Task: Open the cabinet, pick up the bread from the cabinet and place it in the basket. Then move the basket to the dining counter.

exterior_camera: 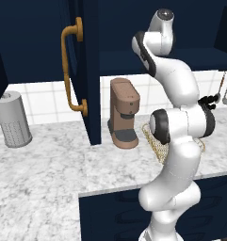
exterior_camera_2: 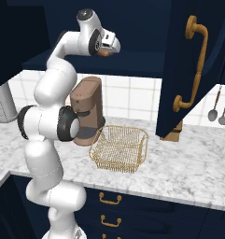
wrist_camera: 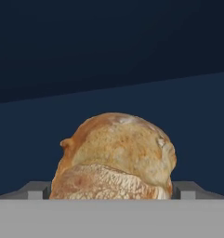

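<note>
End effector (exterior_camera_2: 106,50) spread wide inside cabinet (exterior_camera_2: 188,70); bread (wrist_camera: 114,158) dead ahead between the 2 fingertips (wrist_camera: 187,189), not yet gripped.

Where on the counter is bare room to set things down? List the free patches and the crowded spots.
Free: marble between the canister and open cabinet door; counter right of the basket. Crowded: coffee machine beside the basket.

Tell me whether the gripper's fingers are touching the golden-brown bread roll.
Cannot tell. In the hand view the golden-brown roll sits between the open fingertips, hiding their inner faces, so neither gap nor contact shows.
</note>
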Robot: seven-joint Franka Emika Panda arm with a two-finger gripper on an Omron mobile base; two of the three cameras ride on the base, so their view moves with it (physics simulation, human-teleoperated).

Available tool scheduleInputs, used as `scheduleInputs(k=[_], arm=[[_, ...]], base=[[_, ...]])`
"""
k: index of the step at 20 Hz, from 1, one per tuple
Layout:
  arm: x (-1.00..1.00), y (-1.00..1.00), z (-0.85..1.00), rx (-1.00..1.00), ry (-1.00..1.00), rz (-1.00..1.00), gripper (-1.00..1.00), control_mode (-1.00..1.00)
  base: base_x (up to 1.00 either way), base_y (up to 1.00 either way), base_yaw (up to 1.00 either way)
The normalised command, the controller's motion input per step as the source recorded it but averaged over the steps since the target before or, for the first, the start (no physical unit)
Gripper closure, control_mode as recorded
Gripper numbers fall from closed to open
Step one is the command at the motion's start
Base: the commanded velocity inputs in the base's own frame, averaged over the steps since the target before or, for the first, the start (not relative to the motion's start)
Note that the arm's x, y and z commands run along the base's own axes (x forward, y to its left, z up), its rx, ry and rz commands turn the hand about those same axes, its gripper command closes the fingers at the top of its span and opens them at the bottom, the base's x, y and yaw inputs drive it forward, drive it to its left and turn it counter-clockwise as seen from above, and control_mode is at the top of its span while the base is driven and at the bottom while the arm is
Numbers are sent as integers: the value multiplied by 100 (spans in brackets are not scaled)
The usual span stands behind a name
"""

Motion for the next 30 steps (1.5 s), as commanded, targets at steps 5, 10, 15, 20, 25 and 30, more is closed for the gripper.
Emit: scheduleInputs(k=[5,10,15,20,25,30], arm=[[-100,5,-7,8,-24,2,100,-100],[-100,-2,19,3,-2,-1,100,-100],[-100,-19,38,1,12,-2,100,-100],[-100,-13,13,0,15,0,100,-100],[-100,-1,-26,0,9,0,100,-100],[-76,-6,-98,-1,20,2,100,-100]], base=[[0,0,0],[0,0,0],[0,0,0],[0,0,0],[0,0,0],[0,0,0]])
